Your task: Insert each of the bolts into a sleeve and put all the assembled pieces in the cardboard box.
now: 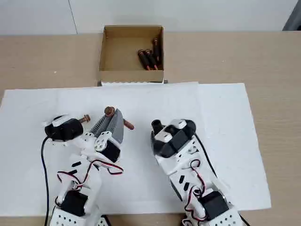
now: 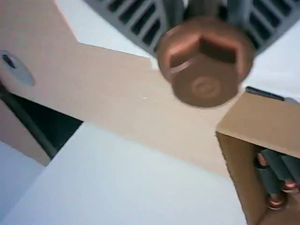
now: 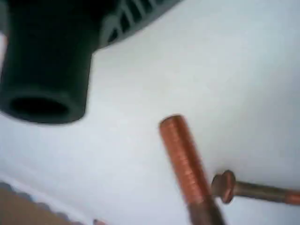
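Nearest, the right gripper (image 1: pixel 155 133) is clamped on a black sleeve (image 1: pixel 156 125). Just left of it, the left gripper (image 1: pixel 113 121) is closed on a copper bolt (image 1: pixel 109 111), with the head at the far end and the thread pointing right toward the sleeve, the two apart. A second bolt (image 1: pixel 84 118) lies on the white sheet (image 1: pixel 221 122) left of that gripper, and farthest off the box (image 1: pixel 109 52) holds assembled pieces (image 1: pixel 149 57) in its right part.
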Action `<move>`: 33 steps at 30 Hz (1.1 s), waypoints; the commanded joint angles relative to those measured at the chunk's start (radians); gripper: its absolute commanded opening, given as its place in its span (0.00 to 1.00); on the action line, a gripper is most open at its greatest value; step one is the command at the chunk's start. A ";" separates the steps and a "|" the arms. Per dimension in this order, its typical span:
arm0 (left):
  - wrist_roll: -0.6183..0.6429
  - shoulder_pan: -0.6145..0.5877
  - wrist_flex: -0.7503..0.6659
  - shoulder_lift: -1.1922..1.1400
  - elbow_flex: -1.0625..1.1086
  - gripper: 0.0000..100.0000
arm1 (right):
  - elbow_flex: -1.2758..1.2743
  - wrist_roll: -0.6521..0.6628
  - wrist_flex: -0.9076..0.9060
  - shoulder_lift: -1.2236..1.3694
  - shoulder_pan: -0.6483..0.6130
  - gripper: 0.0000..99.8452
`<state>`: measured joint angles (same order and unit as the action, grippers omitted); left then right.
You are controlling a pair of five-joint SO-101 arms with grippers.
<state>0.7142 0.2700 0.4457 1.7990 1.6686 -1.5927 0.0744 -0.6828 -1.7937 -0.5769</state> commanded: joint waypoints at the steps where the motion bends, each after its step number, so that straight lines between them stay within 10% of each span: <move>1: 0.015 0.009 -0.034 0.017 -0.067 0.00 | -0.014 0.064 0.027 -0.021 -0.022 0.00; 33: 0.015 0.095 0.140 0.011 -0.269 0.00 | -0.048 0.193 0.140 -0.021 -0.091 0.00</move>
<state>0.7250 0.3606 0.5854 1.7990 1.4553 -1.6556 0.2601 -0.5692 -1.7998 -0.6475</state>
